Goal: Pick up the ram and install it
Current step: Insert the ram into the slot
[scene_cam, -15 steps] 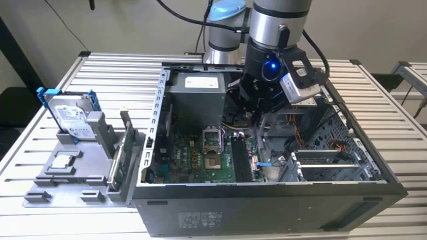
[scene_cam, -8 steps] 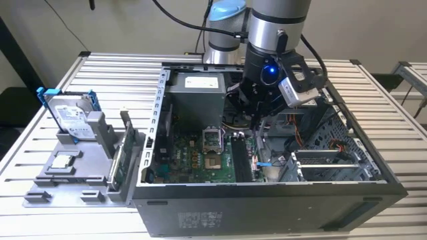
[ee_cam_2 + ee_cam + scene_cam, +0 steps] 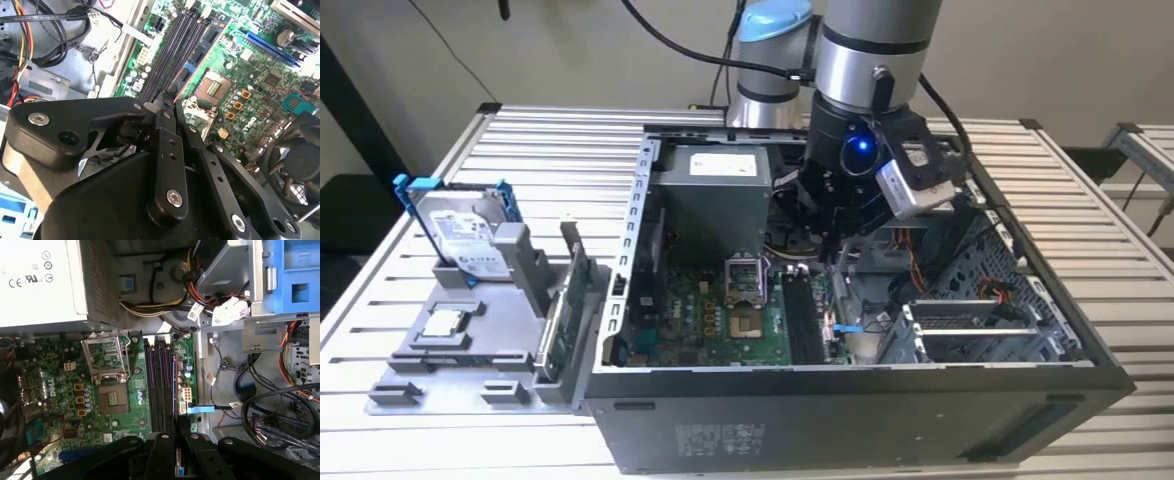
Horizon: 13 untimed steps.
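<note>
Broadly: a slatted metal bench carries an open computer case lying on its side, interior facing up. The arm reaches down into the case. A grey power supply sits at the case's far end in the exterior view. The green motherboard covers the case floor beside it.

On the bench at the exterior view's left, just beside the case, is a grey fixture. It holds a silver hard drive with blue rails, upright, and a wide green card standing on edge. A small square chip lies flat on it.

The gripper hangs low over the motherboard at one end of the bank of black memory slots, near the processor socket. Its jaws are drawn nearly together, clenched on something thin. The ram is most likely what is pinched between them: a thin card edge shows at the tips in the first wrist view. In the first wrist view the slots show as bare dark channels. A small blue tab lies just beside the slot bank, close to the jaw tips.
</note>
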Tool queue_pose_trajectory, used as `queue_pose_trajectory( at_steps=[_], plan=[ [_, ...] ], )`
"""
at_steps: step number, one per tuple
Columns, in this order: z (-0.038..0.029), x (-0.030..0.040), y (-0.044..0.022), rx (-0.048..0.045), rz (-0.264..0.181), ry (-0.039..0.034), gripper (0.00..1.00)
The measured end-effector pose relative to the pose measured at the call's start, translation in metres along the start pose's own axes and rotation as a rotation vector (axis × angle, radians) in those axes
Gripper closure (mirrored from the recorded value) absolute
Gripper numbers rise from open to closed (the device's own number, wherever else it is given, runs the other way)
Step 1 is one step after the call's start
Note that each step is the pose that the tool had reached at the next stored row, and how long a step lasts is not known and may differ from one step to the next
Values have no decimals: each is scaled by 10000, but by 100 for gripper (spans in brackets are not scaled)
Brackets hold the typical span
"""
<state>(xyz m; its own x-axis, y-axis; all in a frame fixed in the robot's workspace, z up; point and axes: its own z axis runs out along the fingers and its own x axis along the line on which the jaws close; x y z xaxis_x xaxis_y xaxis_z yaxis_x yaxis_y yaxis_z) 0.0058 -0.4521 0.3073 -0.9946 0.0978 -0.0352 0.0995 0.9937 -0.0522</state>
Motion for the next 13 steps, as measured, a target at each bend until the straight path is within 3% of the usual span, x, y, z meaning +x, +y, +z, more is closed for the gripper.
queue_pose_trajectory(
  at_steps=[13],
  plan=[
    [184, -1, -3, -12, -312, -17, 86]
  ],
)
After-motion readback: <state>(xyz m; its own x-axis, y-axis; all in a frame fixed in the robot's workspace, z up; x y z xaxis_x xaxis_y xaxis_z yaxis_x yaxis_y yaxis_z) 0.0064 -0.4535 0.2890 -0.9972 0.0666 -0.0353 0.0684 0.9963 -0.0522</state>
